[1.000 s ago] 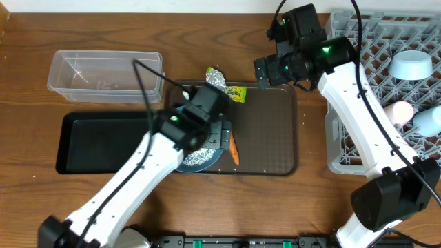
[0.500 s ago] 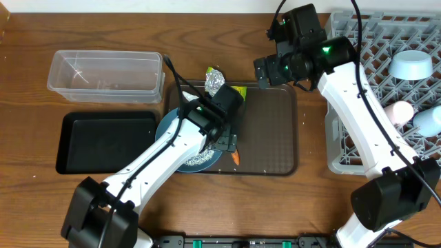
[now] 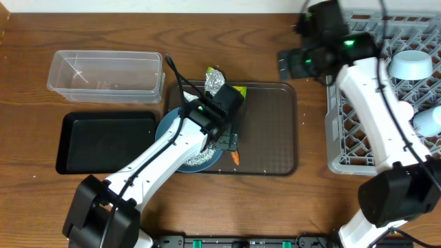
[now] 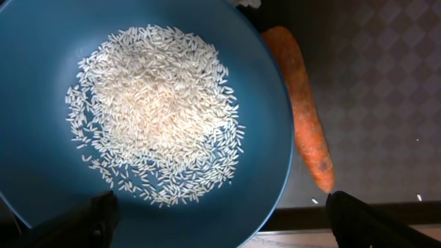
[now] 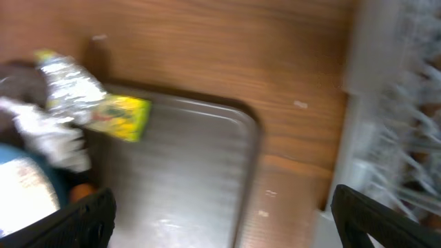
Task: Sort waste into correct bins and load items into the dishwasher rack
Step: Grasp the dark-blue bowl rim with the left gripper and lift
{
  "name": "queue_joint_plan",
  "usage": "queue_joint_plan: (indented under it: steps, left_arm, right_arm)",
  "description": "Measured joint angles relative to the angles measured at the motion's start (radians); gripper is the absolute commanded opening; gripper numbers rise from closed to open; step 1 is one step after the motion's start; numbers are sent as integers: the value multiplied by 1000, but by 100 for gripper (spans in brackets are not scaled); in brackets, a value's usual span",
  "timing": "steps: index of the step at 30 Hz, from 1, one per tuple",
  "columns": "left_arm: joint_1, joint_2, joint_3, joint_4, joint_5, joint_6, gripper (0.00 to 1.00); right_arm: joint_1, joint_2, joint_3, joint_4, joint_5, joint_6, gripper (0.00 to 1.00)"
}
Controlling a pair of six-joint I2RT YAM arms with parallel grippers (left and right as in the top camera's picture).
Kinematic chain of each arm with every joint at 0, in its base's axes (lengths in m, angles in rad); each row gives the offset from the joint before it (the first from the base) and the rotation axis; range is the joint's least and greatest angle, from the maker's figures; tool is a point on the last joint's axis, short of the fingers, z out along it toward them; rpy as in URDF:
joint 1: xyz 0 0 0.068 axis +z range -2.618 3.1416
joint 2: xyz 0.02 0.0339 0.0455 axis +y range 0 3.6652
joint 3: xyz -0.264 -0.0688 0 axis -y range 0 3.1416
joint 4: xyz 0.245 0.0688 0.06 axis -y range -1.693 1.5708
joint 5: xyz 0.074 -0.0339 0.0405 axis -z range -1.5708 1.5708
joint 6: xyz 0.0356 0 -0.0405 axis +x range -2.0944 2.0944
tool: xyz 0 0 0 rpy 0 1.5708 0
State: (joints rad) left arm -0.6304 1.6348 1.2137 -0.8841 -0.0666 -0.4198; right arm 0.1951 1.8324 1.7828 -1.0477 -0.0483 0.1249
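Over the brown tray (image 3: 272,138), we are hanging our left gripper (image 3: 222,136) with its fingers spread wide, holding nothing. Under it, the carrot (image 4: 303,117) is lying on the brown tray, right beside the edge of the plate (image 4: 41,41). Rice (image 4: 158,117) is sitting on the plate.

We think we are working on the plate now, because its rice is waste and its edge is lying between our fingers. Next we are going to need to come down, line the fingers up on the plate's edge alone, and squeeze without catching the carrot. Then the rice is going into a bin, the tub (image 3: 107,54) or the black tray (image 3: 103,141); we cannot tell which.

Our right gripper (image 3: 289,63) is hanging wide and empty, near the rack (image 3: 406,31), where a bowl (image 3: 411,64) and cups (image 3: 428,120) are sitting. Foil (image 3: 216,80) is lying at the brown tray's far edge.

From above, our left arm is covering part of the plate. Our right wrist view is coming out blurry; a white lump (image 5: 52,134) beside the foil may be the tissue, but we cannot tell. We are not seeing any chopsticks.
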Motion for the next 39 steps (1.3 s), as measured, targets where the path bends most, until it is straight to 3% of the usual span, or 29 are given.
queue_joint_plan:
  steps: [10,18,26,28,31,39]
  left_arm:
    - [0,0,0,66,0,0,96]
    - [-21,21,-11,115,-27,8,93]
    - [-134,118,-17,60,-160,13,92]
    - [-158,132,-19,54,-189,14,88]
    - [-169,138,-19,53,-215,17,73]
    - [-168,143,-23,18,-247,27,71]
  right_arm:
    - [-192,0,0,-62,83,2,99]
    - [-211,0,0,-63,89,2,99]
    - [-211,0,0,-62,90,2,99]
    - [-211,0,0,-63,90,2,99]
    - [-211,0,0,-63,90,2,99]
    - [-211,0,0,-63,90,2,99]
